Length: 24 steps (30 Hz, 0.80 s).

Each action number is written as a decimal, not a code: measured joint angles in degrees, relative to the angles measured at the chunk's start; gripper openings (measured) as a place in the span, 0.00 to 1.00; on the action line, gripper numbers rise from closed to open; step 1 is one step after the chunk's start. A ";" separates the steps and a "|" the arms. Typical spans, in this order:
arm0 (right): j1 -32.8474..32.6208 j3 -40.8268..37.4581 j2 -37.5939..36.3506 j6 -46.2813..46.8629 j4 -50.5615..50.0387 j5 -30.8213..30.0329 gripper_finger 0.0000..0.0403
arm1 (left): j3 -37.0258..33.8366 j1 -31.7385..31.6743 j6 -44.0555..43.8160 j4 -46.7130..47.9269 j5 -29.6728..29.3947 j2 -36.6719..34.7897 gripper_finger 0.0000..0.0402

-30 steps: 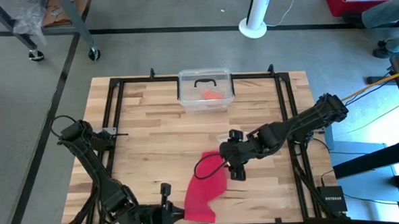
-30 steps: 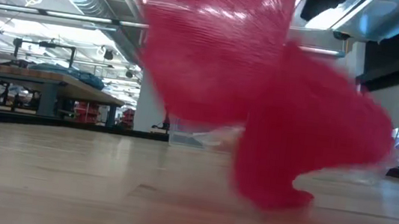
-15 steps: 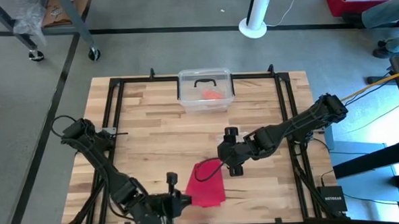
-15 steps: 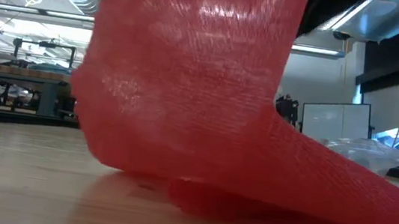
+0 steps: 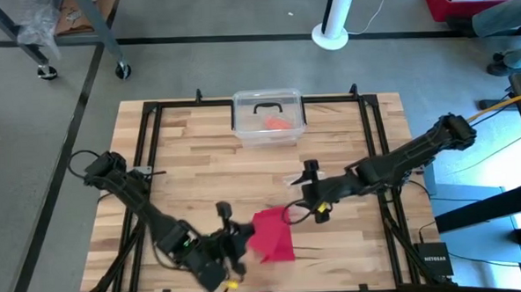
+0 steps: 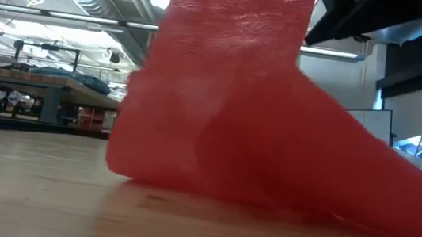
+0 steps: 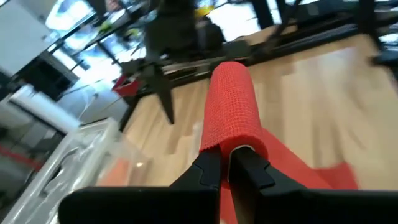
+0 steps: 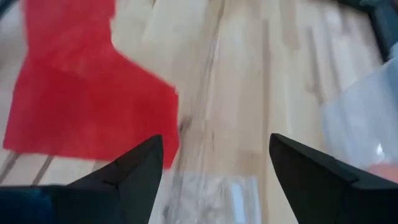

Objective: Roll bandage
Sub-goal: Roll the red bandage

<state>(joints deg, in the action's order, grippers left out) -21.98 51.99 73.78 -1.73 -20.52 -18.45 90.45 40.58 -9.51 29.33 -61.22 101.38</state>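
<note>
One pale wooden plank desk (image 5: 191, 167). One long, matte bright red cloth bandage (image 5: 271, 235) lies folded near the front edge, one end lifted, evidently to start the roll. One clear plastic lidded box (image 5: 269, 118) sits at the back edge. Left tool (image 7: 227, 163) pinches the bandage end; right tool (image 8: 214, 155) hangs wide, empty, just beside.

Bright, even overhead light on the table (image 5: 199, 157) with barely a shadow, ceiling strips glaring in the low view, where the bandage (image 6: 229, 97) looms close and soft, and both wrist views are smeared with motion blur.
</note>
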 joint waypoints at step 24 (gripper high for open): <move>6.06 -21.90 -5.20 -5.46 41.09 14.31 0.73 | -0.02 -15.20 -13.26 -0.03 6.04 -3.22 0.01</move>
<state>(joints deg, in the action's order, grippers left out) -15.92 30.09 68.58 -7.19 20.57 -4.15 90.43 25.38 -22.77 29.30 -55.18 98.16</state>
